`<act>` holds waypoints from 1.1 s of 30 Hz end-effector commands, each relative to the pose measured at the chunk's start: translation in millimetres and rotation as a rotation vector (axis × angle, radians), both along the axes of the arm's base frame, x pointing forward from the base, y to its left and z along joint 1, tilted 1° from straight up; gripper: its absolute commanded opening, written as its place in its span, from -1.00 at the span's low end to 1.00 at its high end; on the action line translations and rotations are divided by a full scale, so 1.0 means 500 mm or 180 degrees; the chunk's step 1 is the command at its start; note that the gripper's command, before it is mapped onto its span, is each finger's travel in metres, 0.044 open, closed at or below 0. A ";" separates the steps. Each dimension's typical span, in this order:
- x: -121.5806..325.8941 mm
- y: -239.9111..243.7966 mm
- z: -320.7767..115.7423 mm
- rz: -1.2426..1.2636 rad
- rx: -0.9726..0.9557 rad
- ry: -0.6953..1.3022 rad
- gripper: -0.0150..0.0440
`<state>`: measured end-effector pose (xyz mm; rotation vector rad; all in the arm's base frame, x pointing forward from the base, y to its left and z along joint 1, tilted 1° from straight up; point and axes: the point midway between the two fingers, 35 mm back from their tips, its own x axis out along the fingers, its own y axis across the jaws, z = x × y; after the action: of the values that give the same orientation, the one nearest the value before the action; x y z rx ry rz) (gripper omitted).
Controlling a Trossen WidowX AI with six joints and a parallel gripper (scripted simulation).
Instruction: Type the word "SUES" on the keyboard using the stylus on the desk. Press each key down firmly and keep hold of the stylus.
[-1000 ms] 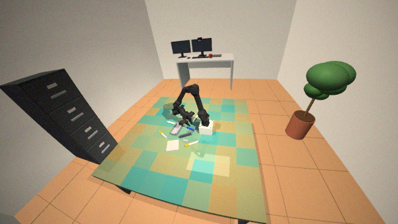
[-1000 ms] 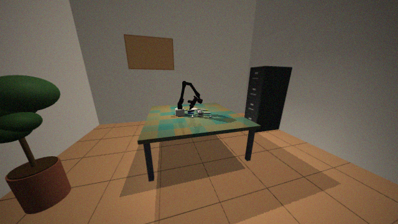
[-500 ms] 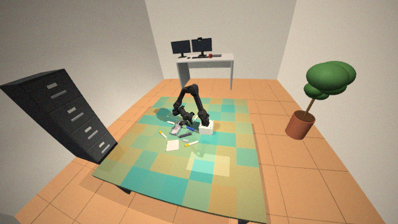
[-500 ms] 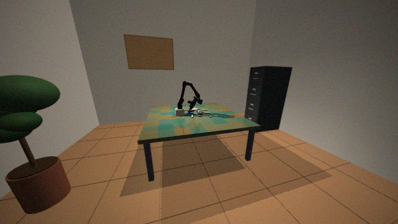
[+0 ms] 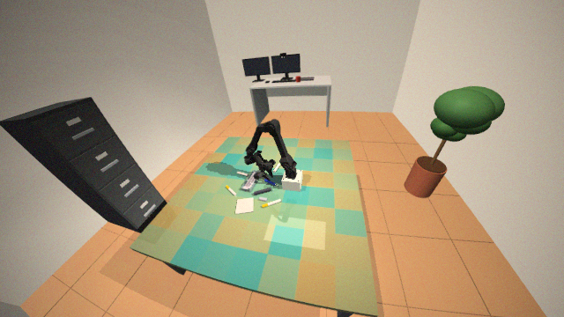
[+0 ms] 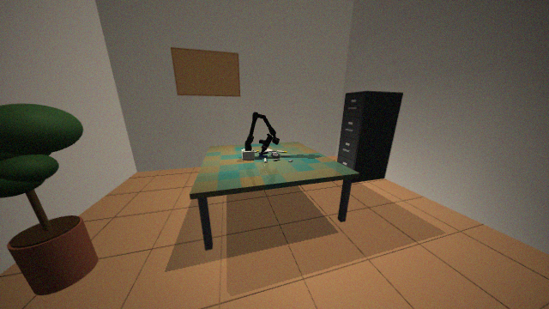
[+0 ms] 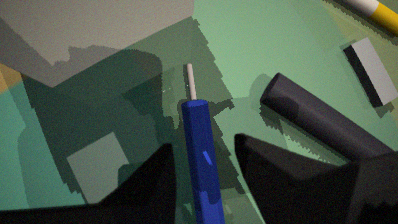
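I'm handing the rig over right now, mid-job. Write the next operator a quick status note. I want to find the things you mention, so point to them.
Tool (image 5: 269,174) (image 7: 203,147): open, fingers on either side of the blue stylus (image 5: 270,182) (image 7: 202,160), gaps showing; not gripped.
Keyboard (image 5: 249,181) (image 6: 275,155): on the table, close to the stylus, outside the wrist view.
Done: tool lined up over the stylus. No typing visible; earlier presses can't be judged.
Left: grip the stylus, press S, U, E, S firmly, keep hold.
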<state>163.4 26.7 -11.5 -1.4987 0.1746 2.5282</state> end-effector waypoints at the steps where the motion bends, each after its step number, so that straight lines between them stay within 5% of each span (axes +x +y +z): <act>1: -0.006 0.001 -0.009 0.0001 0.0014 0.0047 0.02; 33: -0.005 0.002 -0.047 0.0001 0.0014 0.0048 0.02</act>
<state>164.0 27.3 -30.5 -1.4988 0.1719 2.5296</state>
